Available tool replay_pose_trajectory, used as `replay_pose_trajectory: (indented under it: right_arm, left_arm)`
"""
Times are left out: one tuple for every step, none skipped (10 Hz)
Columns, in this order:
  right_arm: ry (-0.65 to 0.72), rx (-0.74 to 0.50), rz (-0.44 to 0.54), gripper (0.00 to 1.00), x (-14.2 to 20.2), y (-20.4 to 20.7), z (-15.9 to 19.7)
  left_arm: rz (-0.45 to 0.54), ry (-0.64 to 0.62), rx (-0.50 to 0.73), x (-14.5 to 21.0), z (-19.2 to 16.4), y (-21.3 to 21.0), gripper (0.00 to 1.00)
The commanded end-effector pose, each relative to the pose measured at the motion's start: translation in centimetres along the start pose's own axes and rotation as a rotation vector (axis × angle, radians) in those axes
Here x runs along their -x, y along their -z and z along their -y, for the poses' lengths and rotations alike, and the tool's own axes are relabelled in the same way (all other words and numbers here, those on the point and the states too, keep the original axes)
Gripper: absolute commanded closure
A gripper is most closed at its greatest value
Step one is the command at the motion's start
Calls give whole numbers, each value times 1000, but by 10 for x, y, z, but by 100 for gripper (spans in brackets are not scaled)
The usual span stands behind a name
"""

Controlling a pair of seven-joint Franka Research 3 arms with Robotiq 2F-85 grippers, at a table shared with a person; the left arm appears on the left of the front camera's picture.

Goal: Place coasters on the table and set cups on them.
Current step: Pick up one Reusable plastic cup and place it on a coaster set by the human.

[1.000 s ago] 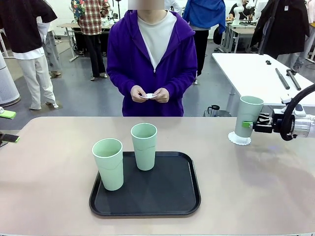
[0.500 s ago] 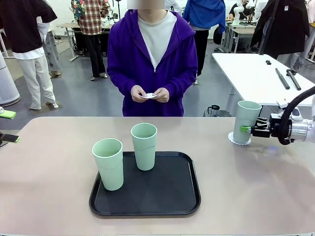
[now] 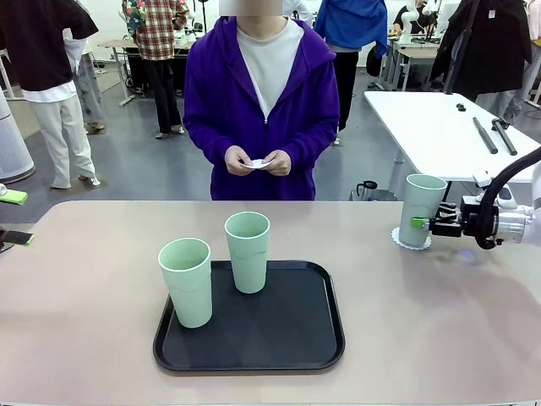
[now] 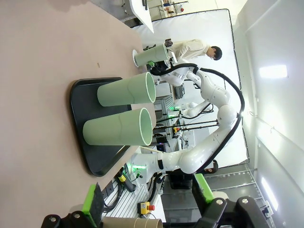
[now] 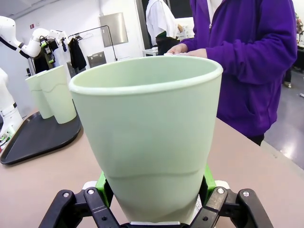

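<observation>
Right gripper [image 3: 420, 222] is clamped low on a cup [image 3: 423, 201]: pale mint-green plastic, tall, tapered, smooth rim. The cup is upright on a scalloped white coaster [image 3: 411, 241] near the table's [image 3: 84, 288] far right edge. Two matching cups [image 3: 186, 281] stand upright on the black tray [image 3: 279, 334] mid-table. Person's hands [image 3: 275, 163] hold a small white disc [image 3: 257, 164]. Left gripper [image 4: 147, 204] fingers are spread wide, empty.

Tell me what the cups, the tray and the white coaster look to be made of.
Cups: likely plastic, pale mint, smooth with a soft satin sheen and a thin moulded rim. Tray: probably plastic, matte black, with a rounded raised lip. Coaster: thin white paper or fabric, judging by its scalloped doily edge; cannot tell which.
</observation>
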State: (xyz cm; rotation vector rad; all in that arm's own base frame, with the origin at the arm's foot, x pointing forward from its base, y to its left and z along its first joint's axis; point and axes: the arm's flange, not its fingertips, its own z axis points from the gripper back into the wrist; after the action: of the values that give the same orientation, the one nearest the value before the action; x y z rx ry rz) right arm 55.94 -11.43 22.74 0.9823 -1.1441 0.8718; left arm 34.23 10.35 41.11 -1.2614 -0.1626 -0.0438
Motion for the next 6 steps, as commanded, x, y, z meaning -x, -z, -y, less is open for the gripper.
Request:
replay_pose_trajectory:
  right_arm:
    - [-23,-13,1,16,3,3,10]
    - [-24,-15,0,16,3,3,10]
    - [-22,-19,-2,16,3,4,11]
    - [-24,-21,-7,16,4,5,11]
    - [-23,-21,-14,16,4,5,11]
    - [-24,-16,-34,0,3,5,11]
  left_arm:
    - [9,16,18,-1,1,0,0]
    - [9,16,18,-1,1,0,0]
    - [9,16,18,-1,1,0,0]
    - [9,16,18,-1,1,0,0]
    - [9,16,18,-1,1,0,0]
    - [9,16,18,-1,1,0,0]
